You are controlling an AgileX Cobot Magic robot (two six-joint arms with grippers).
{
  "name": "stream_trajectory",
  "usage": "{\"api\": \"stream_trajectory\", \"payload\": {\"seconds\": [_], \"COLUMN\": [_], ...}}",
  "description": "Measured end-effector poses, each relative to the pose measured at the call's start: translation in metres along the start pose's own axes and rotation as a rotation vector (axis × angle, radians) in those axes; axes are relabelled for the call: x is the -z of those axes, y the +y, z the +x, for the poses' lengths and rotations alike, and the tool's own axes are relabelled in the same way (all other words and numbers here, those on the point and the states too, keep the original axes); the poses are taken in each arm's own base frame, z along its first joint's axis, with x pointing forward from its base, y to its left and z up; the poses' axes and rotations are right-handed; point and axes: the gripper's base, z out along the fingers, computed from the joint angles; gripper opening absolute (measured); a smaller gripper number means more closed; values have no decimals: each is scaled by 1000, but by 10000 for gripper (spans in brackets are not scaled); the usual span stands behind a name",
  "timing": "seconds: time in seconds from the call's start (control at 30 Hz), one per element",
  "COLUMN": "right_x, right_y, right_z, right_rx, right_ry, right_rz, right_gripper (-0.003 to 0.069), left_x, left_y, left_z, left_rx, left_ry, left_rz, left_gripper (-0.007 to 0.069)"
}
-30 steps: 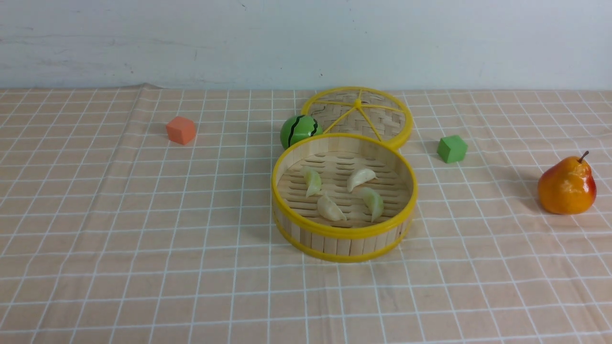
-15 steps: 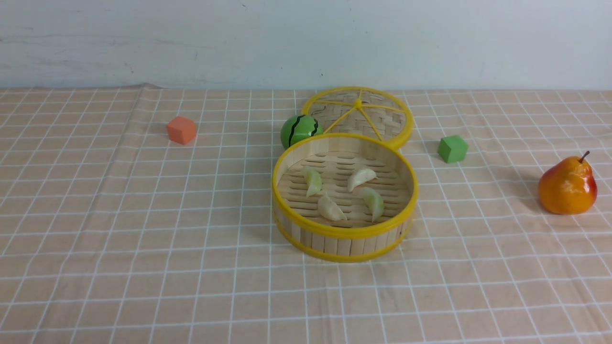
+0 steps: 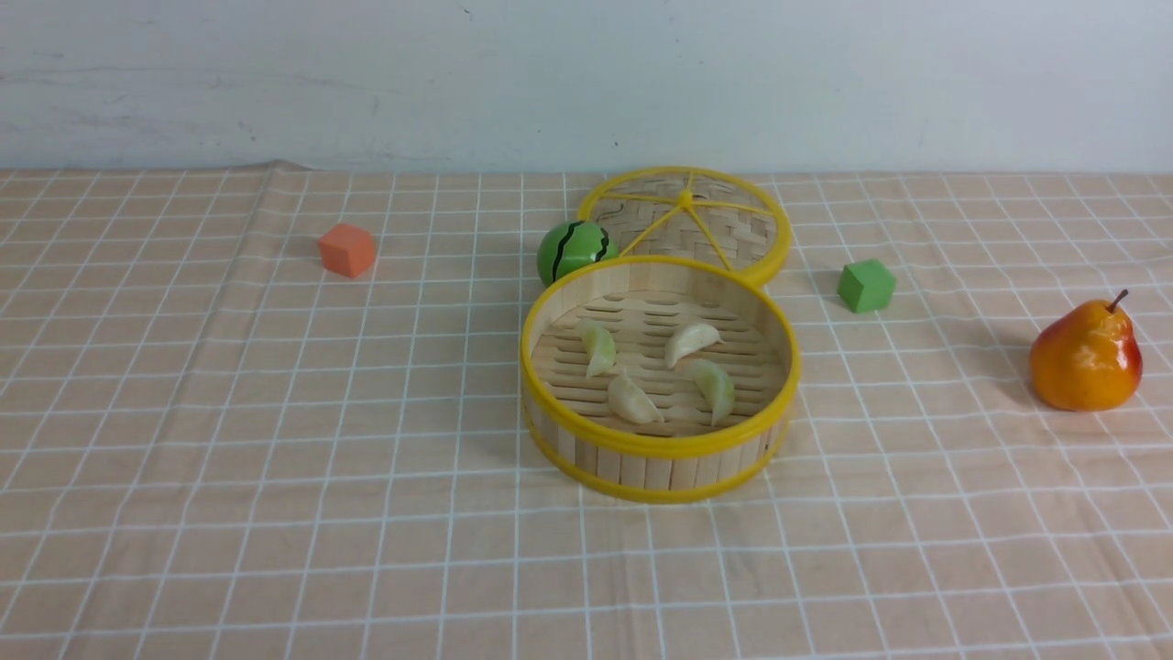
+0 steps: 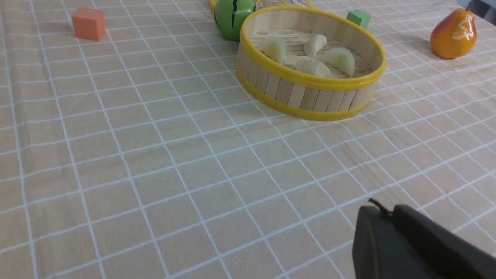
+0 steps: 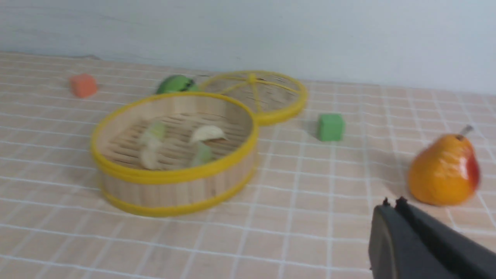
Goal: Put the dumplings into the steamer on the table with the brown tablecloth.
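All four dumplings (image 3: 658, 374) lie on the slatted floor of the steamer (image 3: 660, 446), and the steamer stands open near the middle of the worktop (image 3: 229, 440) on the brown tablecloth (image 3: 880, 550). By the look of it the job is as good as done!

Neither arm shows in the front view. Each wrist view catches only a dark slab at its corner: the left pincer (image 4: 391, 242) and the right pincer (image 5: 395, 244). The fingers look pressed close with nothing between them, though with so little in view it cannot be told for sure how wide either one stands. Both hang well apart from the steamer.

What could still spoil it? The right wrist view is smeared, which suggests that arm is moving, and the pear (image 3: 1087, 356) stands on that side, the nearest thing to it. A low sweep could topple the pear or drag a wrinkle in the cloth and shift the basket. A knock on the yellow rim could bounce a light dumpling out.

Around the basket, the woven lid (image 3: 685, 223) lies flat just behind it, the striped green ball (image 3: 574, 250) tucks in against the back left of the wall, a green cube (image 3: 866, 285) sits off to the right and an orange cube (image 3: 347, 249) far left. Nothing blocks the steamer's open top.
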Motion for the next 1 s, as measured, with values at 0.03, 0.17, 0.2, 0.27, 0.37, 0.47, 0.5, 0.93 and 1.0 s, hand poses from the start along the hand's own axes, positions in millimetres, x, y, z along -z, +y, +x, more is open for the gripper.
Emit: {"api": "stream_trajectory", "payload": {"seconds": [0.03, 0.17, 0.2, 0.27, 0.37, 0.47, 0.5, 0.93, 1.0], "right_x": [2, 6, 4, 2, 1, 1, 1, 2, 2], "right_y": [-3, -9, -11, -12, -13, -14, -14, -14, -14], "right_z": [10, 40, 52, 66, 74, 75, 76, 77, 77], "right_rx": [-7, -57, -77, -99, -120, -123, -115, -116, -116], "right_ry": [-1, 15, 41, 87, 111, 122, 133, 156, 156], "right_rz": [38, 128, 149, 163, 172, 178, 182, 186, 186], "right_gripper": [-16, -16, -16, -16, -16, -16, -14, -5, -2], "left_x": [0, 0, 0, 0, 0, 0, 0, 0, 0], "left_y": [0, 0, 0, 0, 0, 0, 0, 0, 0], "left_z": [0, 0, 0, 0, 0, 0, 0, 0, 0], "left_rx": [0, 0, 0, 0, 0, 0, 0, 0, 0], "left_ry": [0, 0, 0, 0, 0, 1, 1, 1, 1], "left_rz": [0, 0, 0, 0, 0, 0, 0, 0, 0], "left_gripper": [44, 50, 50, 50, 55, 57, 57, 71, 72]}}
